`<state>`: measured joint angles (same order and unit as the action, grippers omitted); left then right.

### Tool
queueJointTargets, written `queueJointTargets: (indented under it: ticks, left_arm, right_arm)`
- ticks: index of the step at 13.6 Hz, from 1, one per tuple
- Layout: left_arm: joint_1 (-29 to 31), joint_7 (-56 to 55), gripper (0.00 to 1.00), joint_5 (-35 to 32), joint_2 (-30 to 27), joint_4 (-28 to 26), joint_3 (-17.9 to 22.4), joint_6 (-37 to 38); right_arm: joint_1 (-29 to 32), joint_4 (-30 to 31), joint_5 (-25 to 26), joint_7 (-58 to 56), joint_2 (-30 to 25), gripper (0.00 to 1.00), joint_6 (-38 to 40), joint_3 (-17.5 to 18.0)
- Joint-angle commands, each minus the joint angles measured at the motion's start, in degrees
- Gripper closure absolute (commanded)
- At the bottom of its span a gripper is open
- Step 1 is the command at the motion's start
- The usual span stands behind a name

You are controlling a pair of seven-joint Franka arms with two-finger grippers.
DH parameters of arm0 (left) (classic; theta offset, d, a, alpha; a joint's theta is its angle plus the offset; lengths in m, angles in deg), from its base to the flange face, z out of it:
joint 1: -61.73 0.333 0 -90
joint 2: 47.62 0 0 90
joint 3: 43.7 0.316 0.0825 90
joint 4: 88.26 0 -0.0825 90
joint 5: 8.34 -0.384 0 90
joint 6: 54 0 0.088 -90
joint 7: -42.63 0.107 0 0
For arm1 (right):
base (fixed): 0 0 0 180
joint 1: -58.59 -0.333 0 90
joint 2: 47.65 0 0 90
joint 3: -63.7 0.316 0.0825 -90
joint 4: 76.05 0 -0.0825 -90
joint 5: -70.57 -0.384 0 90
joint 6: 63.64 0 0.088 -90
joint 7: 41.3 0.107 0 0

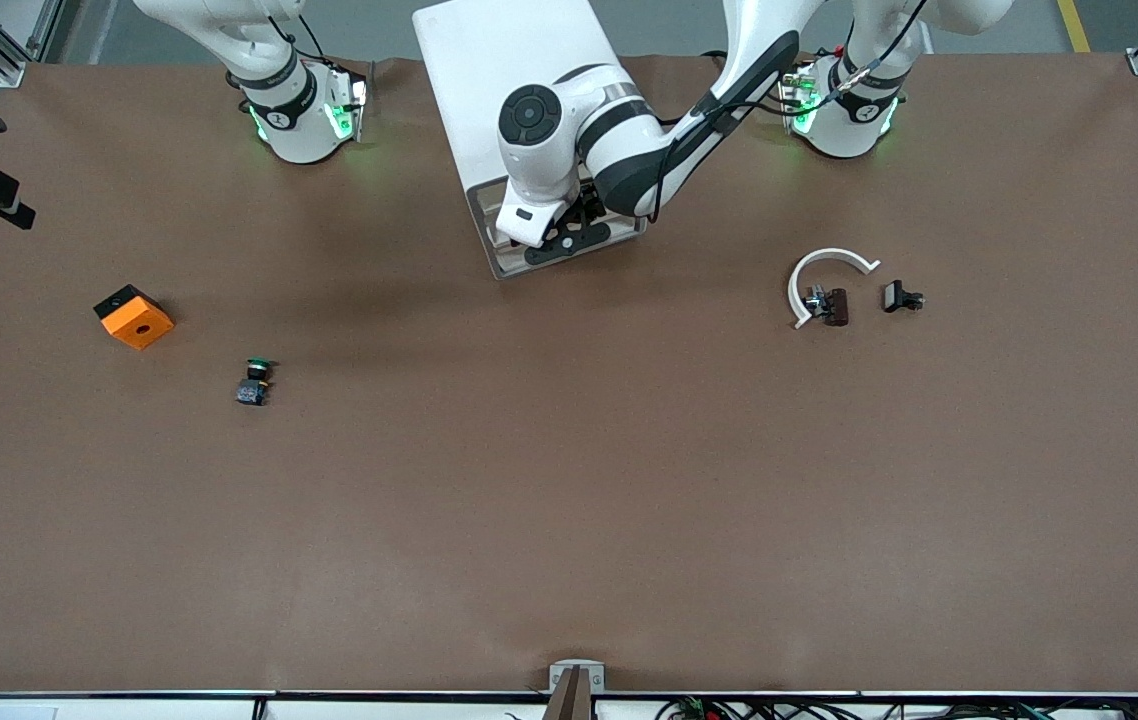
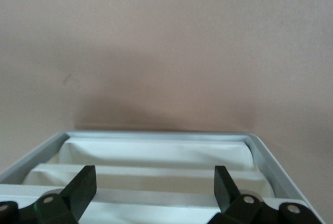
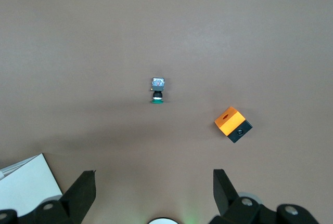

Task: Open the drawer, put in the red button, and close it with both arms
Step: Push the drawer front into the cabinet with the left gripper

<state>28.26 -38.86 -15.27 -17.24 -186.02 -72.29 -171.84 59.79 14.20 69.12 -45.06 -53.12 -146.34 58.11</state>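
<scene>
The white cabinet stands between the two arm bases. My left gripper hangs open at the top of its front. In the left wrist view the open left gripper straddles the cream edge of the drawer; I cannot tell how far it stands out. The red button, dark-capped, lies on its side toward the left arm's end, inside a white arc. My right gripper is open and empty over the table near its base, at the left edge of the front view.
A green-capped button and an orange and black box lie toward the right arm's end. A small black part lies beside the red button. The cabinet's corner shows in the right wrist view.
</scene>
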Motion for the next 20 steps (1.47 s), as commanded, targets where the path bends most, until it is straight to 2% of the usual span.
queueJointTargets:
  ticks: [1, 12, 20]
  left_arm:
    - [-0.8, -1.0, 0.00, 2.4, 0.2, 0.4, -0.7, -0.8]
    - [-1.3, -0.7, 0.00, 8.8, 1.0, 1.7, -0.7, -0.8]
    - [0.0, 0.5, 0.00, 6.4, 1.3, 2.2, 0.0, -0.8]
  right_arm:
    - [0.6, 2.2, -0.7, -0.2, -2.6, 0.00, -0.5, 0.8]
    - [0.0, 2.0, 1.9, -6.3, -3.1, 0.00, -1.4, 1.0]
    - [0.0, 4.0, 2.0, -5.7, -5.0, 0.00, -1.4, 0.9]
